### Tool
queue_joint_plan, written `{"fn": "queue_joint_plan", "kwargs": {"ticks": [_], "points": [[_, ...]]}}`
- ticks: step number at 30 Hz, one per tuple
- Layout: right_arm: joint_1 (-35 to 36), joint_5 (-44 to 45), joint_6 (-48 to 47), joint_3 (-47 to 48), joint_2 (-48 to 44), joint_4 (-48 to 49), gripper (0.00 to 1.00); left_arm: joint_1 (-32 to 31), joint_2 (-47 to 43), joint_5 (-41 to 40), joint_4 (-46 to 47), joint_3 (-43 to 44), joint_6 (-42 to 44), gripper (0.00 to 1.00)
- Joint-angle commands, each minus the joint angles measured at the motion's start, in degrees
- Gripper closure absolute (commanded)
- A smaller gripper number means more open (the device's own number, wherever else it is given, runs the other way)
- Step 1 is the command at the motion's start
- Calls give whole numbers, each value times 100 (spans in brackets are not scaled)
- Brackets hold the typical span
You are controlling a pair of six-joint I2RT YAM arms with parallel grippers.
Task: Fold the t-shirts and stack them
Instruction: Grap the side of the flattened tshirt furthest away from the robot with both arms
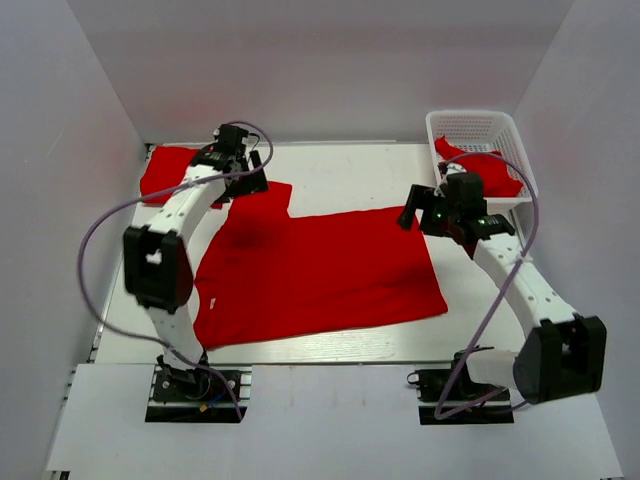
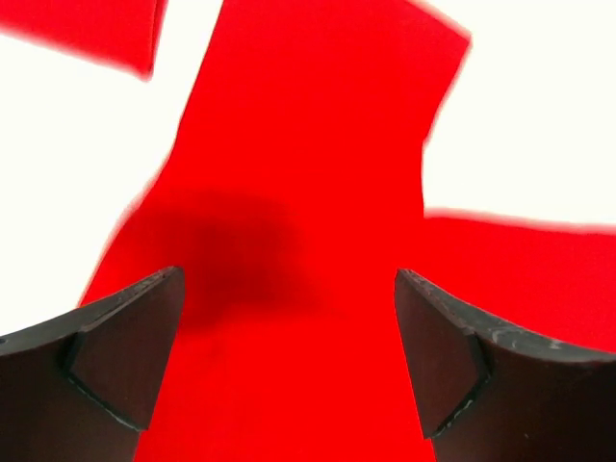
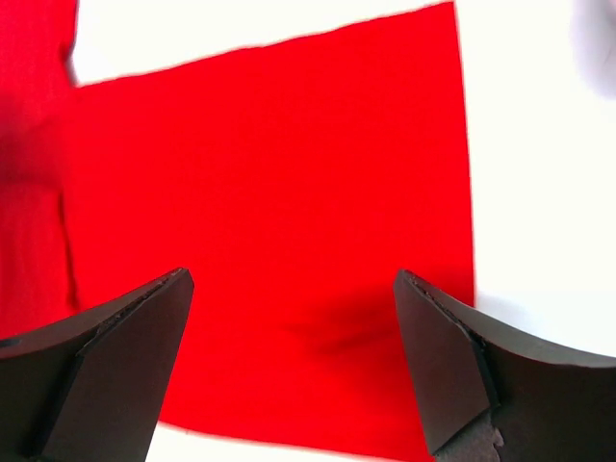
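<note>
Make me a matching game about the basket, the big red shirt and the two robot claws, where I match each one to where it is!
Things:
1. white basket
2. spread-out t-shirt
3. left gripper
4. right gripper

Places and states:
A. lies flat in the middle of the table
B. open, above the shirt's right end
C. far right corner, another red t-shirt inside
D. open, above the shirt near its sleeve

Pairs: 1-C, 2-A, 3-D, 4-B
</note>
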Motion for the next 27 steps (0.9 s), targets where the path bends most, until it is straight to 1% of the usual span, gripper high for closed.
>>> {"fn": "queue_joint_plan", "kwargs": {"ticks": [1, 2, 3, 4, 5, 7, 9, 10, 11, 13, 14, 17, 27], "points": [[-31, 317, -186, 695, 542, 278, 9, 60, 1163, -488, -132, 1227, 476, 0], [-31, 317, -213, 785, 926, 286, 9, 60, 1462, -488, -132, 1856, 556, 0], [-31, 326, -230, 1047, 1060, 260, 9, 112, 1769, -374, -185, 2176, 609, 0], [-31, 317, -239, 1137, 1175, 251, 9, 112, 2329, -304, -307, 2475, 609, 0], [-40, 291, -274, 1225, 1559, 259, 9, 165, 2578, -303, -378, 3026, 557, 0], [-23, 221, -327, 1567, 1894, 216, 9, 227, 3027, -251, -440, 3678, 609, 0], [-49, 194, -423, 1848, 2264, 198, 9, 279, 3450, -355, -300, 3883, 662, 0], [-58, 168, -441, 1919, 2361, 163, 9, 340, 3529, -356, -230, 3937, 662, 0], [-40, 150, -502, 1998, 2536, 111, 9, 341, 3582, -434, 49, 3867, 662, 0], [-49, 168, -555, 2280, 2766, 5, 9, 394, 3583, -435, 437, 3561, 662, 0], [-49, 168, -573, 2333, 2836, -39, 9, 394, 3583, -435, 804, 3463, 723, 0], [-67, 168, -591, 2482, 3021, -57, 9, 446, 3678, -382, 1185, 3322, 881, 0], [-102, 220, -608, 2412, 3118, 22, 9, 446, 4417, -181, 1414, 3454, 952, 0]]}}
